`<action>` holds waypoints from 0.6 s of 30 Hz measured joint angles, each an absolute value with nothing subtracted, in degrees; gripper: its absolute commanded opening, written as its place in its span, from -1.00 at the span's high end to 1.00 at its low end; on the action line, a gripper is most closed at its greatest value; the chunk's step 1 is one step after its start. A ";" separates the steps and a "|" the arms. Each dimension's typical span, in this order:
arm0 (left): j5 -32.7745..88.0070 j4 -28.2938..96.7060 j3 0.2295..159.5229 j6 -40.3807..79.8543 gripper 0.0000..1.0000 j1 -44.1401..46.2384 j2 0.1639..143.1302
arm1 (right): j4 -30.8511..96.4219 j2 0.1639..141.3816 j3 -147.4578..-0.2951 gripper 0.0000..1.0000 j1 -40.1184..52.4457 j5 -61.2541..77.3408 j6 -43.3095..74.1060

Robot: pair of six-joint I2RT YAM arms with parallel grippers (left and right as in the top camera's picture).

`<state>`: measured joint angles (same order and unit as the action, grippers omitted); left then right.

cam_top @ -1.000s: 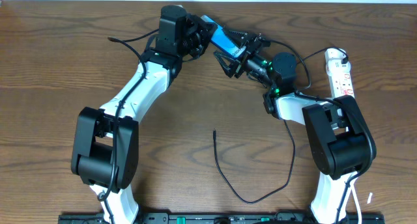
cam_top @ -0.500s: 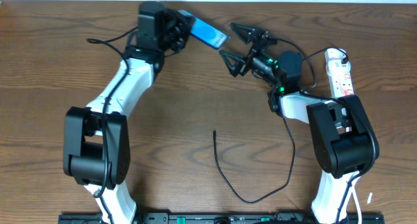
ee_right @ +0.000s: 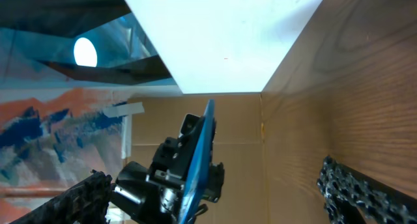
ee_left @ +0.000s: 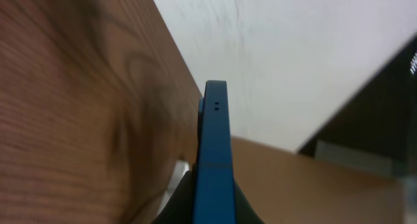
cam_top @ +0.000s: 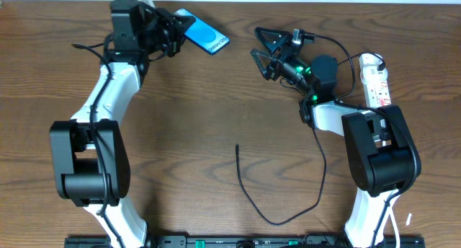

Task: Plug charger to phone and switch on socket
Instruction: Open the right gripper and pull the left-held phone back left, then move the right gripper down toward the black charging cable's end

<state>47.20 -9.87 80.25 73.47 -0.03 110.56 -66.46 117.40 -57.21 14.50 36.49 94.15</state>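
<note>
One dark wood-grain table point(cam_top: 216, 89) against white wall point(ee_left: 293, 48)

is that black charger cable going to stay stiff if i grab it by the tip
Probably floppy: the charger is thin and lies in a loose curve on the table. It looks light, so the rest would likely trail behind.

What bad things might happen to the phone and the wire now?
The left gripper pinches the phone by one end only, near the far edge of the table, so it may slip and fall. The charger runs close beside the right arm, so it might snag when the open right gripper reaches for its tip.
</note>
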 measured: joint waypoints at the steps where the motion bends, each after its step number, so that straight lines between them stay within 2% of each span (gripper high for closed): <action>1: 48.93 -9.87 80.25 73.47 0.86 -0.47 110.56 | -66.46 117.40 -57.21 -0.98 14.50 36.56 93.65; 5: 55.44 -9.87 80.25 73.45 0.86 -2.42 110.56 | -66.41 117.38 -57.21 -0.95 14.50 38.52 91.42; 8: 59.53 -9.89 80.25 73.45 0.86 -3.90 110.56 | -66.37 117.38 -57.21 -0.69 14.52 40.36 87.85; 10: 61.23 -9.89 80.25 73.47 0.85 -4.69 110.56 | -66.26 117.40 -57.21 -0.68 14.52 41.32 85.10; 13: 62.81 -9.91 80.25 73.45 0.86 -5.63 110.56 | -66.28 117.38 -57.21 -0.98 14.52 42.19 81.67; 18: 63.66 -9.91 80.25 73.47 0.85 -6.22 110.56 | -65.36 117.38 -57.23 -0.99 14.55 43.42 76.95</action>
<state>63.66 -9.91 80.25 73.47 -6.22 110.56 -65.36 117.38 -57.23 14.55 43.42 76.95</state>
